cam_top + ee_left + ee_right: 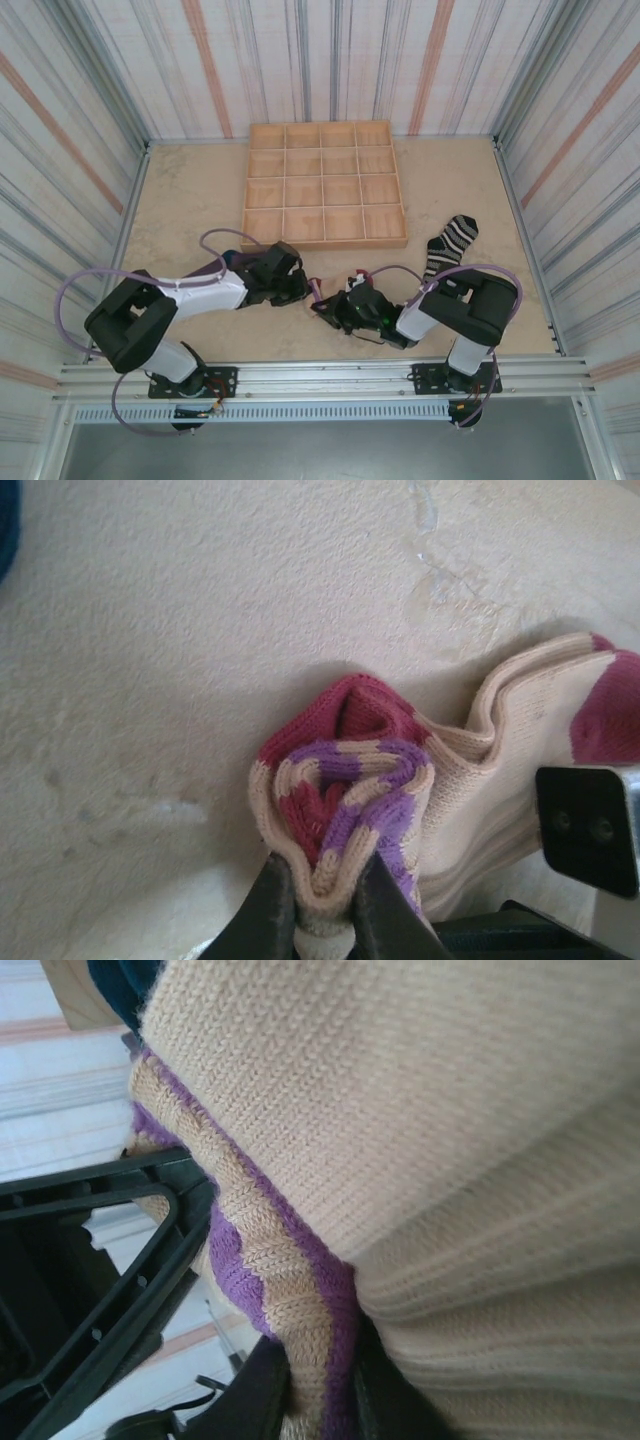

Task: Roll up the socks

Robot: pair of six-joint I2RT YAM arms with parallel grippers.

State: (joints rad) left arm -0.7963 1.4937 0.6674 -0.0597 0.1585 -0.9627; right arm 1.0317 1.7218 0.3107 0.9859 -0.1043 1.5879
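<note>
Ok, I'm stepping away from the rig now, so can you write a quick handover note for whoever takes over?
Left gripper: shut on the rolled end of the peach sock.
Right gripper: opening on the same sock's fabric.
Black-and-white striped sock: lying unrolled on the table, right of the wooden tray, untouched.
Done: peach sock's roll begun, its tail loose.
Left: finish that roll, then roll the striped sock.

Left arm [205,291] and right arm [445,305] folded low, wrists turned inward, both jaws on peach sock [480,770]
</note>
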